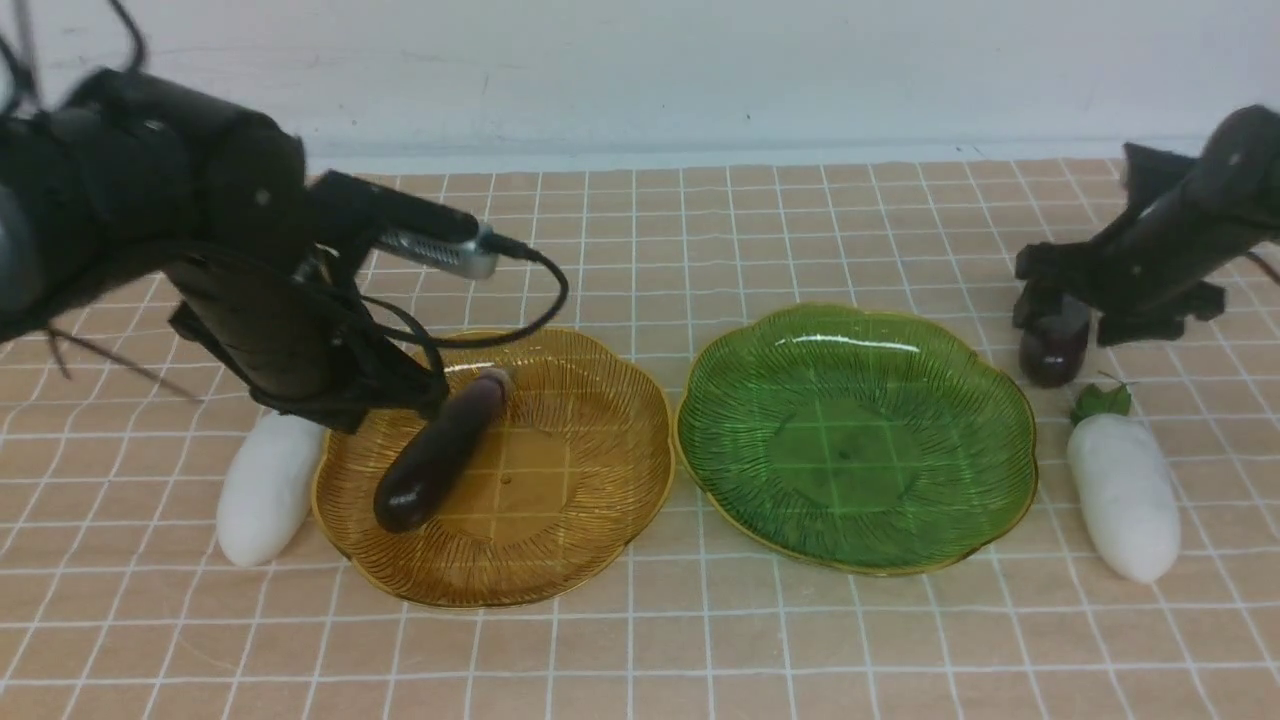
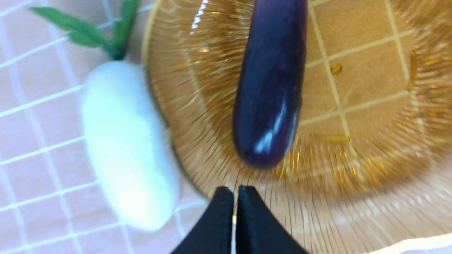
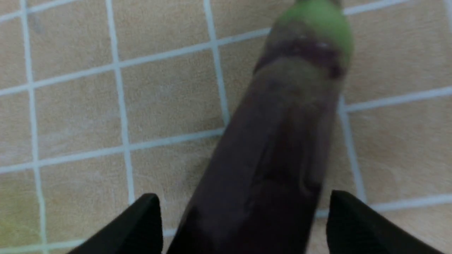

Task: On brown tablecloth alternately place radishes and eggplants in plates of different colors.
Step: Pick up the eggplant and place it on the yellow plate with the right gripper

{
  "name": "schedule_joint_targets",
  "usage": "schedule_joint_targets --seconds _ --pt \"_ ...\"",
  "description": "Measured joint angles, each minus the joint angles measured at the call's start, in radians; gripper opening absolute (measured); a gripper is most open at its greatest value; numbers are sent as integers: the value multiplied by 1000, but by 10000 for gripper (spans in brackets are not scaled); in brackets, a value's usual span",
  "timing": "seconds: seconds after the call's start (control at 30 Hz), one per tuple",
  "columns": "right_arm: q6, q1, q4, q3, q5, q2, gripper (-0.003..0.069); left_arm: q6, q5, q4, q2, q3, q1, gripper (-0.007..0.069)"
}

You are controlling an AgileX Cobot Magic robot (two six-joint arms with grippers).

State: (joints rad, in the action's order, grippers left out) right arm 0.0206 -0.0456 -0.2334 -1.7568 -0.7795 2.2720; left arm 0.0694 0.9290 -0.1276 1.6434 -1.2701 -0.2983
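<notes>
One eggplant (image 1: 440, 450) lies in the amber plate (image 1: 580, 520); it also shows in the left wrist view (image 2: 272, 88). My left gripper (image 2: 235, 197) is shut and empty, just above that plate's left rim, near the eggplant. A radish (image 1: 265, 485) lies on the brown tablecloth (image 1: 640, 650) against the amber plate's left edge. The green plate (image 1: 855, 500) is empty. My right gripper (image 3: 243, 211) is open and low over the second eggplant (image 3: 275, 158), one finger on each side with a gap. That eggplant (image 1: 1050, 350) lies right of the green plate. The second radish (image 1: 1125, 490) lies in front of it.
The two plates sit side by side, almost touching, in the middle of the cloth. A white wall (image 1: 700, 70) runs along the cloth's far edge. A cable (image 1: 530, 300) from the left wrist hangs over the amber plate's back rim.
</notes>
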Motion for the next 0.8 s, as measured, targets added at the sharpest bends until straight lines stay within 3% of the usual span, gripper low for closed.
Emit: schedule_joint_targets --seconds 0.07,0.13,0.27,0.4,0.53,0.7,0.8 --pt "0 3 5 -50 -43 38 503 0 30 0 -56 5 0 -3" --pt "9 2 15 -95 -96 51 362 0 64 0 -121 7 0 -3" --pt "18 -1 15 -236 -269 17 370 0 108 -2 -242 12 0 -3" --pt "9 31 -198 -383 -424 -83 370 11 123 -23 -306 12 15 -3" --pt "-21 248 -326 -418 -447 -132 370 61 172 12 -311 23 97 0" --pt "24 519 -221 -412 -469 -50 370 7 158 91 -324 131 189 0" --pt "47 587 -182 -411 -469 7 377 -23 140 159 -345 214 216 0"
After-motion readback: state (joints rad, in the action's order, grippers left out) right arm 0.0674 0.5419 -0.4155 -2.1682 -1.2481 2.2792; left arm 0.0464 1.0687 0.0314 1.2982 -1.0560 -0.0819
